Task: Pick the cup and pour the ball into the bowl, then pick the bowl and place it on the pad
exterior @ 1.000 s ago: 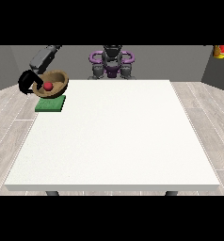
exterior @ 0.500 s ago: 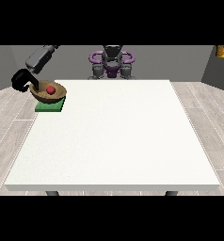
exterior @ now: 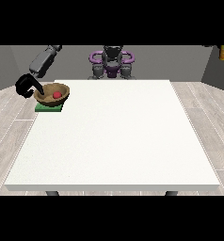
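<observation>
- The brown bowl [exterior: 52,92] is seen in the upper left of the frame, resting on the green pad [exterior: 49,108] near the left edge of the white table [exterior: 114,141].
- 1 red ball [exterior: 57,95] is seen inside the bowl, so the pouring step is judged done; the cup is partly seen at the upper right edge.
- The black hand at the view's left [exterior: 26,86] is placed against the bowl's left rim, with a finger reaching onto the rim. Whether the fingers are clamped on the rim or merely touching cannot be told.
- The other hand is only just seen at the upper right edge, by the cup.
- The bowl appears slightly tilted, and its base is hidden by its own wall, so full seating on the pad cannot be confirmed.
- Risk: if the hand is drawn away while a finger is hooked over the rim, the bowl could be dragged off the pad or tipped, and the ball could be rolled out.
- Risk: the pad lies near the table's edge, so a sideways nudge could carry the bowl over it.
</observation>
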You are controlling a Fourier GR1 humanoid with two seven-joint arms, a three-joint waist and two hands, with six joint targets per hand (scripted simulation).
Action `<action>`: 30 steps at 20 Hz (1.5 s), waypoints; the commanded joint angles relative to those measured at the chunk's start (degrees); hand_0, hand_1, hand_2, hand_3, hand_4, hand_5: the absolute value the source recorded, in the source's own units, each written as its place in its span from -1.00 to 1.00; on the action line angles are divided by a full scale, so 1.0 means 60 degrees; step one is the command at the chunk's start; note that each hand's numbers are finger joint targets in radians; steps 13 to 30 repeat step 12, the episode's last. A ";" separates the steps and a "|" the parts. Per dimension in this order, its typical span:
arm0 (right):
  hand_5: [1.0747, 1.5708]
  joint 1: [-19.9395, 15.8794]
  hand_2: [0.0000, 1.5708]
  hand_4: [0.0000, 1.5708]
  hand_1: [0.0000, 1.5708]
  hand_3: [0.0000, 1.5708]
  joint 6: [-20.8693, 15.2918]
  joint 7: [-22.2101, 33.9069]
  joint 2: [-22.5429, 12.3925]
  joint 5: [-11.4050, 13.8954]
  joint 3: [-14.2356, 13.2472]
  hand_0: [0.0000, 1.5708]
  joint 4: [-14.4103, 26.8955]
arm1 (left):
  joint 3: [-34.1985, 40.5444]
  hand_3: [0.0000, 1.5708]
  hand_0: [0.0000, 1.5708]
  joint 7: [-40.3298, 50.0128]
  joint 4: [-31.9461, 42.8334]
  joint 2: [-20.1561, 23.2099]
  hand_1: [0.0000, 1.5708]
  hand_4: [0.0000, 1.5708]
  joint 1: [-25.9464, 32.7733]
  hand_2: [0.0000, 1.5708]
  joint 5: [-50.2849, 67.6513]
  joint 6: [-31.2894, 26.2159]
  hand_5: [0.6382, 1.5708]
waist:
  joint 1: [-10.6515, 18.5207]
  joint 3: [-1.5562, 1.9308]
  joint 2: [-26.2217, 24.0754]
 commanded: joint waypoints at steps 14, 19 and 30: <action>0.21 -0.0498 -1.00 -0.75 -1.00 -1.00 0.1316 0.1843 -0.0851 0.0920 0.1289 -1.00 0.0097 | -0.0791 -1.00 -1.00 0.0304 -0.0228 -0.0867 -1.00 0.52 0.0808 -1.00 -0.0415 0.0503 1.00 | -0.0190 -0.0023 -0.2077; 0.21 -0.0498 -1.00 -0.75 -1.00 -1.00 0.1316 0.1843 -0.0851 0.0920 0.1289 -1.00 0.0097 | -0.0791 -1.00 -1.00 0.0304 -0.0228 -0.0867 -1.00 0.52 0.0808 -1.00 -0.0415 0.0503 1.00 | -0.0190 -0.0023 -0.2077; 0.21 -0.0498 -1.00 -0.75 -1.00 -1.00 0.1316 0.1843 -0.0851 0.0920 0.1289 -1.00 0.0097 | -0.0791 -1.00 -1.00 0.0304 -0.0228 -0.0867 -1.00 0.52 0.0808 -1.00 -0.0415 0.0503 1.00 | -0.0190 -0.0023 -0.2077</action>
